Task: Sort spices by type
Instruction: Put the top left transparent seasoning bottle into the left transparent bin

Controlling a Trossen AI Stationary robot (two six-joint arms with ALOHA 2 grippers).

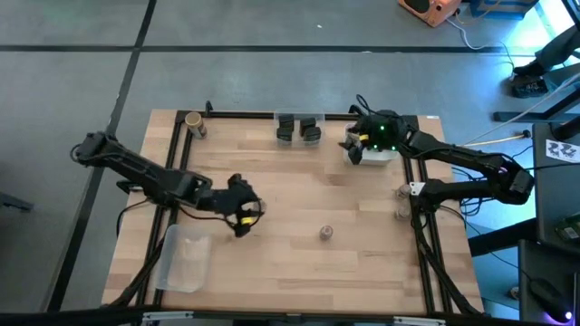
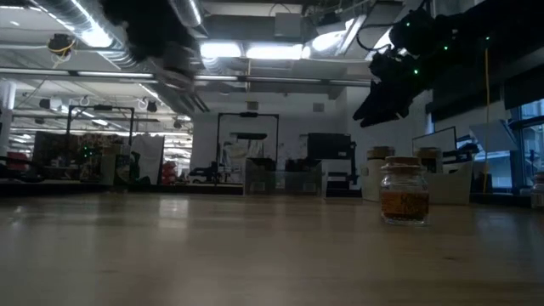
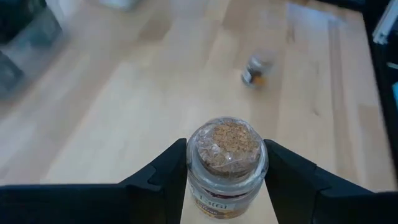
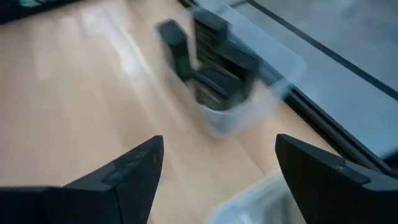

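Glass, small and round, cork-topped jar [image 3: 226, 163] clamped at its body between the left gripper [image 1: 243, 217] fingers [image 3: 163, 171], above the table's left-centre. Probably light, rigid, smooth-walled, breakable if dropped; best taken around the body below the cork. 1 more small cork-topped glass jar [image 1: 325, 233] standing loose mid-table. Dark boxy jars in a clear plastic tray [image 1: 299, 129] at the far edge. Right gripper [image 1: 362, 145] spread wide, empty, near that far edge.

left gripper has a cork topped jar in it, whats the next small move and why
Probably carry the cork-topped jar, clamped between the left gripper's fingers, toward the empty clear plastic bin at the table's near left, since the spices are to be sorted by type. The right gripper hangs open near the dark jars, empty.
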